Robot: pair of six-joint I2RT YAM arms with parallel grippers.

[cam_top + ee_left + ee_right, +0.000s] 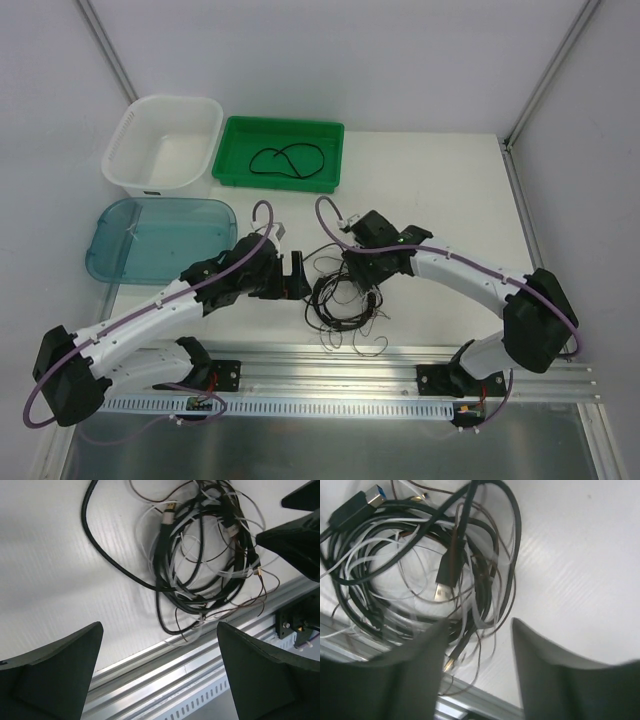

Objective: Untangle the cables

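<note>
the bundle of thin cords (thicker black loops, a flat white lead and a hair-thin brownish wire) lies knotted on the white table at the centre of the overhead frame. it sits just above the ribbed aluminium rail and between the two arms. a lone black cord rests looped in the green plastic tray at upper middle, so one strand looks sorted and the rest not.

the left gripper hovers beside the heap with its jaws spread wide and nothing between them; the cords fill the upper middle of its view. the right gripper hangs over the heap's other side, jaws also parted and empty, with the lowest loops just by its left-hand finger.

the step in hand looks like choosing a hold. a silver-tipped black plug lies on top in the right wrist view, a likely free end. the next move calls for one gripper to pin the heap while the other draws a single end out slowly, lest the fine wire snag.
</note>
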